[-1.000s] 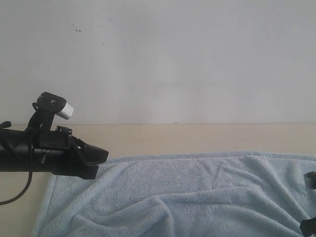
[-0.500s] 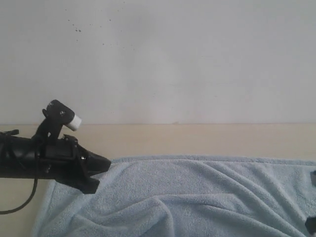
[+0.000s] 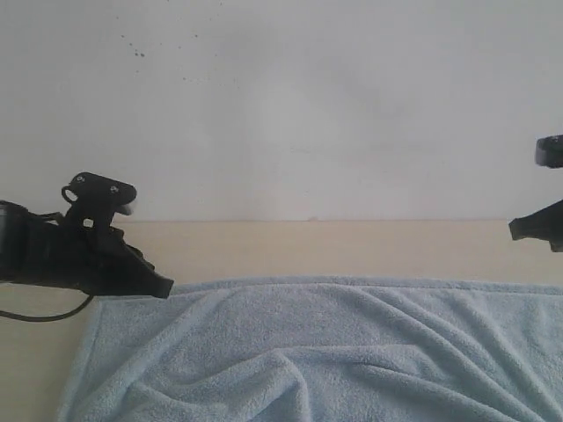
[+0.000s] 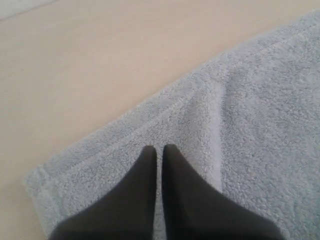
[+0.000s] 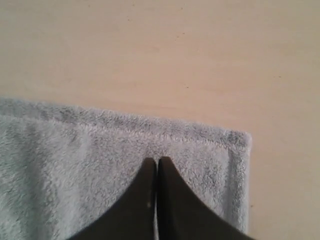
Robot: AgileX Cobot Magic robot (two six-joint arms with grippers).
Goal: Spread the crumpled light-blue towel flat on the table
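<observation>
**Blue terry spread wide, both grippers shut**

Light-blue towel (image 3: pixel 352 352) lies across the pale-beige table (image 3: pixel 308 242). Its far hem runs fairly straight, while soft folds ripple through the near middle. Left gripper (image 3: pixel 164 286) sits at the towel's far left corner, jaws pressed together with nothing visible between them, and the wrist view shows the tips over the stitched hem. Right gripper (image 5: pixel 157 161) has its jaws closed and empty too. It hangs over the far right corner, lifted apart from the cloth. White wall (image 3: pixel 308 105) stands behind.
</observation>
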